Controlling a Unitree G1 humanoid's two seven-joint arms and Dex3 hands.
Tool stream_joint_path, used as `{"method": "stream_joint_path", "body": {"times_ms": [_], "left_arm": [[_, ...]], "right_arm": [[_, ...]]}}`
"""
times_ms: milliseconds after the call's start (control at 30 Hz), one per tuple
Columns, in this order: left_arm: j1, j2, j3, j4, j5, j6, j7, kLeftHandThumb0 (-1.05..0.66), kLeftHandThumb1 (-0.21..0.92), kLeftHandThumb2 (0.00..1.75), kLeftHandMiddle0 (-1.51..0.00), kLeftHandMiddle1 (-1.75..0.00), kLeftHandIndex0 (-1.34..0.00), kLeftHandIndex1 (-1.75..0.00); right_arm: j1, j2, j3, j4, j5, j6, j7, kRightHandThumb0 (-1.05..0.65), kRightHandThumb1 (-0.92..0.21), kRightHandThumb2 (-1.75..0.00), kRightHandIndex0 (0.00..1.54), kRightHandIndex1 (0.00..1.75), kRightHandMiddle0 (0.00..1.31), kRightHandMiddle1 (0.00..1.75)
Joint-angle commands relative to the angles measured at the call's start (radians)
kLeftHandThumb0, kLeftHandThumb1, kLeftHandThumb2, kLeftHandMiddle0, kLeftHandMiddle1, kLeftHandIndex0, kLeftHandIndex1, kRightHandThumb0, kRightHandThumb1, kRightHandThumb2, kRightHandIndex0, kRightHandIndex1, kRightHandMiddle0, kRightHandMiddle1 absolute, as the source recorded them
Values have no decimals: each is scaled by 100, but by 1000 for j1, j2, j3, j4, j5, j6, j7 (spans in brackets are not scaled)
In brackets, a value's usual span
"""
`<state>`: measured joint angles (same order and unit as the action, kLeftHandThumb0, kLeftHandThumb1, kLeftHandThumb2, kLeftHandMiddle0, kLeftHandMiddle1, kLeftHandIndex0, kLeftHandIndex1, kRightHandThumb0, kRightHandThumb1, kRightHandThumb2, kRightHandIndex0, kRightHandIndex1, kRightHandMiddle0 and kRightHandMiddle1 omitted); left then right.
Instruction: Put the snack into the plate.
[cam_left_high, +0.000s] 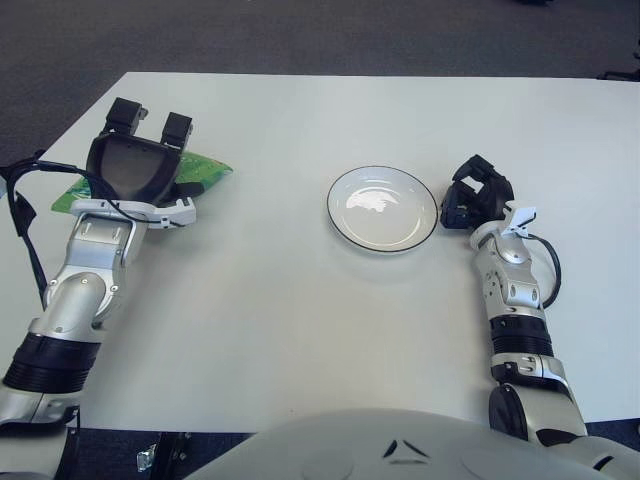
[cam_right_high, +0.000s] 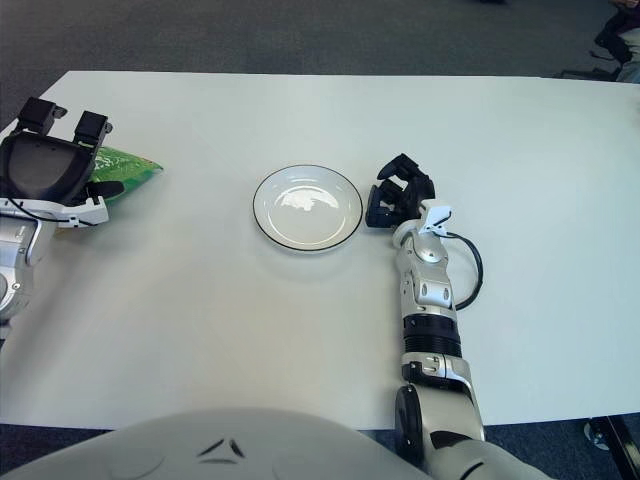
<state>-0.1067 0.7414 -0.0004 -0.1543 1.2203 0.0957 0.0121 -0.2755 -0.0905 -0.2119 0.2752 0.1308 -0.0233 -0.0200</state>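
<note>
The snack is a green bag (cam_left_high: 207, 171) lying flat near the table's left edge, and most of it is hidden under my left hand (cam_left_high: 141, 160). That hand hovers over the bag with its two fingers stretched away from me and the thumb (cam_left_high: 185, 190) out to the right, open and not closed on the bag. A white plate (cam_left_high: 383, 208) with a dark rim sits empty at the table's middle. My right hand (cam_left_high: 476, 199) shows just right of the plate, fingers curled, holding nothing.
The white table (cam_left_high: 300, 320) ends close to the snack on the left, with dark carpet beyond. A black cable (cam_left_high: 22, 215) loops off my left forearm, and another (cam_left_high: 550, 270) runs along my right wrist.
</note>
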Motion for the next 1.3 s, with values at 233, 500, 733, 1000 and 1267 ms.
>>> {"method": "stream_joint_path", "body": {"times_ms": [233, 500, 733, 1000, 1267], "left_arm": [[-48, -56, -2, 62, -75, 123, -106, -105, 92, 106, 0, -2, 0, -37], [-112, -96, -34, 162, -77, 221, -126, -105, 92, 106, 0, 0, 0, -21], [-129, -95, -53, 227, -103, 241, -121, -105, 92, 108, 0, 0, 0, -13], [-120, -102, -84, 346, -158, 225, -76, -105, 92, 109, 0, 0, 0, -5], [-198, -144, -128, 582, -247, 190, 15, -105, 92, 109, 0, 0, 0, -6]], "right_arm": [[67, 5, -5, 74, 4, 35, 7, -1, 7, -175, 89, 175, 70, 172], [65, 1, -5, 83, 3, 25, 13, -1, 7, -175, 89, 175, 69, 172], [65, 0, -5, 83, 4, 22, 16, -1, 7, -175, 89, 175, 69, 172], [68, 0, -5, 74, 3, 33, 13, -1, 6, -175, 89, 175, 68, 174], [77, -1, -1, 60, 1, 34, 13, -1, 6, -175, 89, 175, 68, 175]]}}
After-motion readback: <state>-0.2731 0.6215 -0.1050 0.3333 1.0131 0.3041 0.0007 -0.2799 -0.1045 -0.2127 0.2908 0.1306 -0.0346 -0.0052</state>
